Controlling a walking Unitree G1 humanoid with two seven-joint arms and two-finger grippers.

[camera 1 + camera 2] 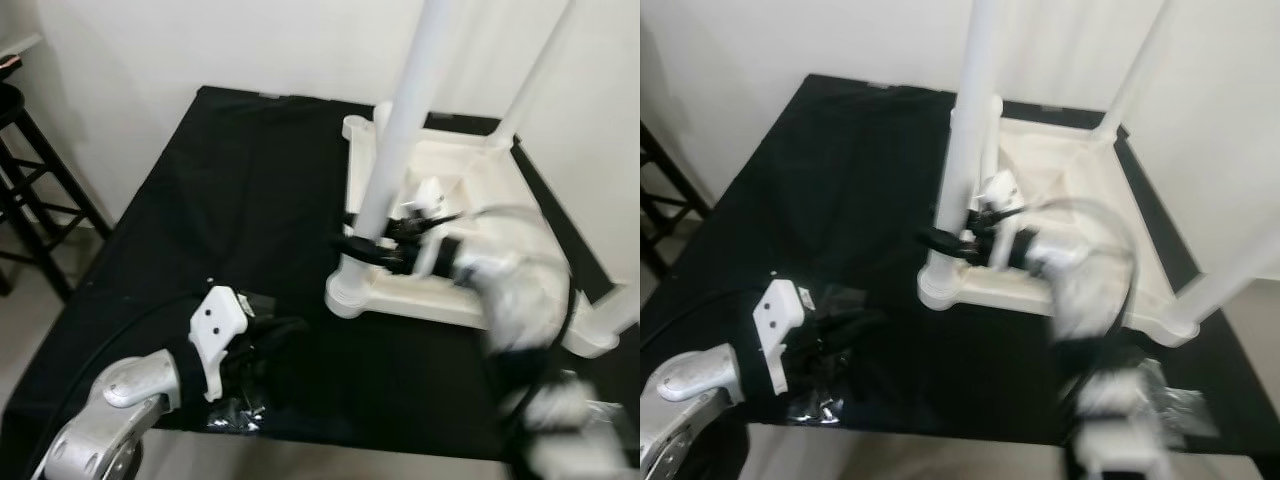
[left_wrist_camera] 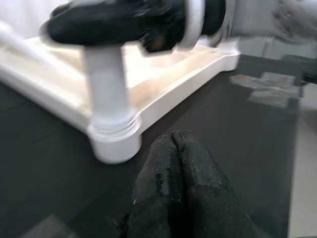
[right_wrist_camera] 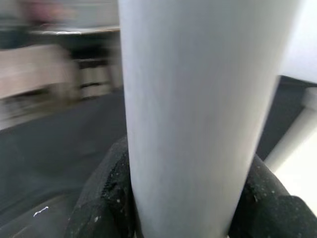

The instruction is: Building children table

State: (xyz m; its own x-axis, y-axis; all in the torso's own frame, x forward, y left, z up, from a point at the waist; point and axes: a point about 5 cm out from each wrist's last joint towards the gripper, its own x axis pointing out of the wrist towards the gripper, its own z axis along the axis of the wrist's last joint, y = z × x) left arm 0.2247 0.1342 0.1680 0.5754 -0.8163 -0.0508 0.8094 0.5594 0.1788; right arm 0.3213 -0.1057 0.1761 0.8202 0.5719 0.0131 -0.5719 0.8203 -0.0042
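White plastic makes up the whole piece: an upturned square children's table top [image 1: 470,190] lies underside-up on a black cloth-covered work surface [image 1: 230,200], toward its right side, near the pale wall; tall white round legs rise from its corner sockets, the nearest leg [image 1: 400,130] at the front-left corner, another leg [image 1: 530,85] at the far right corner, and a third leg [image 1: 615,315] at the near right corner; the fourth corner is too hard to read. The right gripper [image 1: 365,245] is clamped round the nearest leg low down, just above its threaded socket [image 2: 114,139], a black finger on each side of the tube; by the look of it this leg is being seated or tightened. The left gripper [image 2: 178,168] hovers over the cloth near that corner with its fingers pressed together, holding nothing. A black wooden stool [image 1: 25,180] stands beside the work surface. Judged from this, most legs are in; tightening and turning the table upright remain.
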